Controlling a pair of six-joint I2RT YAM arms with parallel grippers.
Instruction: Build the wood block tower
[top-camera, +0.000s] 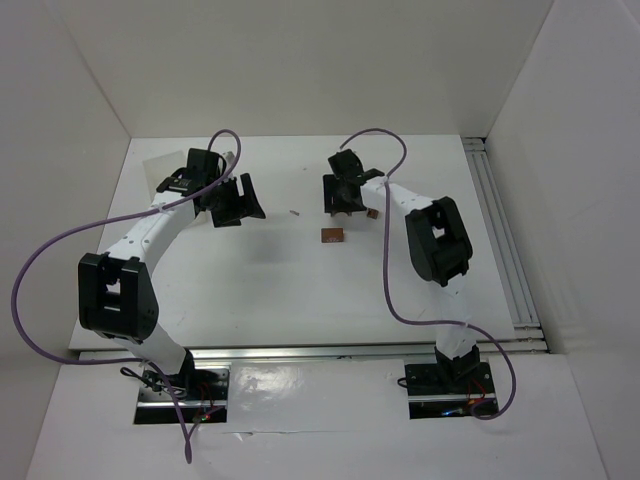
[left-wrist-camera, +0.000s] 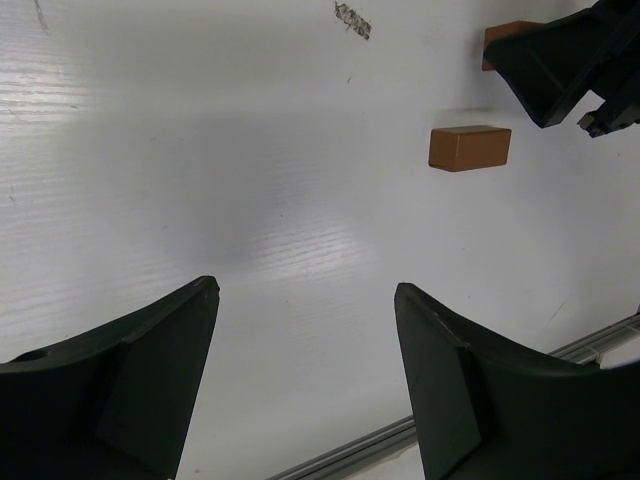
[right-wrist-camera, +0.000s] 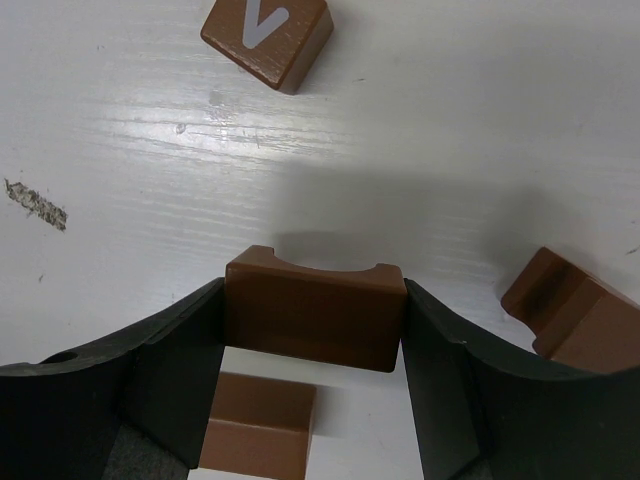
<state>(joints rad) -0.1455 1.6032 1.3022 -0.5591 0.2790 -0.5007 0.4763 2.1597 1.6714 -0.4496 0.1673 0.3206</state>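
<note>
My right gripper (right-wrist-camera: 312, 290) is shut on a reddish-brown arch-shaped wood block (right-wrist-camera: 315, 320), gripped at both ends, with its shadow on the table beyond. A plain brick (right-wrist-camera: 258, 425) lies just under it. A block with a white V (right-wrist-camera: 268, 35) lies farther off and another block (right-wrist-camera: 580, 315) lies to the right. In the top view the right gripper (top-camera: 345, 203) is at table centre, near a brick (top-camera: 332, 236) and a small block (top-camera: 372, 214). My left gripper (left-wrist-camera: 305, 290) is open and empty, left of the brick (left-wrist-camera: 469, 147). No stacked tower shows.
A tiny pale sliver (top-camera: 294, 212) lies between the two grippers and also shows in the left wrist view (left-wrist-camera: 352, 20). White walls enclose the table on three sides. A metal rail (top-camera: 505, 240) runs along the right edge. Purple cables loop over both arms.
</note>
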